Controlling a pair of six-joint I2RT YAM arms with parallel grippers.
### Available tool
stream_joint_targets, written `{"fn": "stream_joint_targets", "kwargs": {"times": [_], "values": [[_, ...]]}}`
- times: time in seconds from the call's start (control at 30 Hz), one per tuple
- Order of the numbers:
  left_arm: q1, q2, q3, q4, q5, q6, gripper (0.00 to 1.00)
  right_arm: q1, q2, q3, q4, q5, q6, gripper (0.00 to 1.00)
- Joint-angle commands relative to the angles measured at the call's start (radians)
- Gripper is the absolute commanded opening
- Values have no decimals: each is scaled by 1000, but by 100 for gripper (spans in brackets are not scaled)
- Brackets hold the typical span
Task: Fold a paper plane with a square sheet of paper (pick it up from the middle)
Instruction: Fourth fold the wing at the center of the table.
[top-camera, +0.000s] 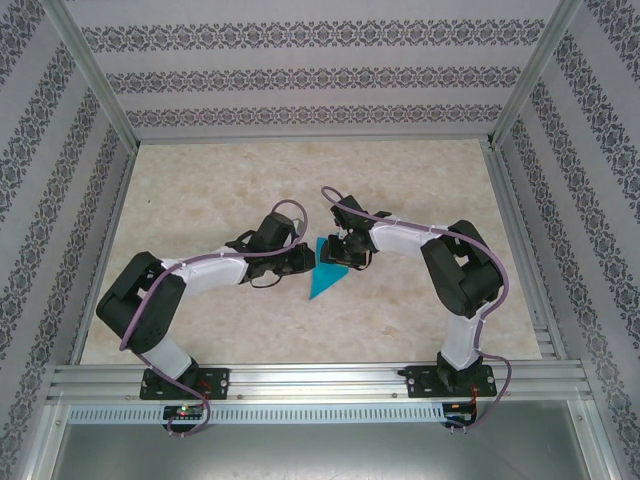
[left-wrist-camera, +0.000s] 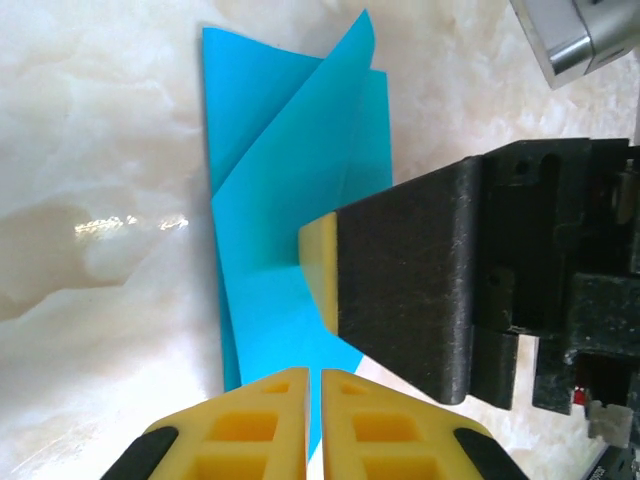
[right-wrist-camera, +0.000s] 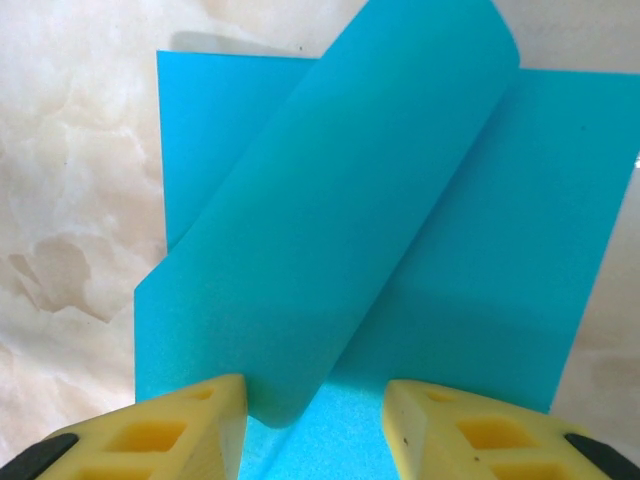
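Square sheet of paper (top-camera: 327, 274), part-folded, lying near the middle of the surface (top-camera: 200, 190) with one pincer at each side of it, left and right. A diagonal flap (right-wrist-camera: 330, 210) stands raised off the lower layer and curls over in a soft roll rather than a pressed crease, so I judge the fold to be in hand and the folding far from done. Right pincer (right-wrist-camera: 315, 392): jaws apart, standing either side of the end of the raised flap closest to it. In the left wrist view one of its yellow pads (left-wrist-camera: 320, 268) bears down on the sheet at about mid-length. I take this to pin the lower layer so that it does not slide while the flap is turned. Left pincer (left-wrist-camera: 314, 382): jaws all but together, a thin slit between them, set over the sheet's edge. A closed tip would suit pressing or running along a crease. Hard to make out: I cannot tell whether the left pincer nips any paper in that slit or merely rests above it. In the overhead view the right pincer covers much of the far part of the sheet, and the right wrist view cuts off the sheet's right corner.
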Motion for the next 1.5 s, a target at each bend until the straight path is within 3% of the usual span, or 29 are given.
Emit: {"fn": "stream_joint_targets", "kwargs": {"times": [0.0,0.53,1.13,1.47], "values": [[10,20,-27,57,20,-40,12,16,94,-43,-59,79,-5,44],[7,130,-4,150,133,-55,11,14,100,-61,-48,76,5,39],[7,184,7,136,119,-50,11,17,115,-69,-49,74,-6,36],[11,103,22,153,52,-42,11,23,126,-69,-48,74,-16,36]]}}
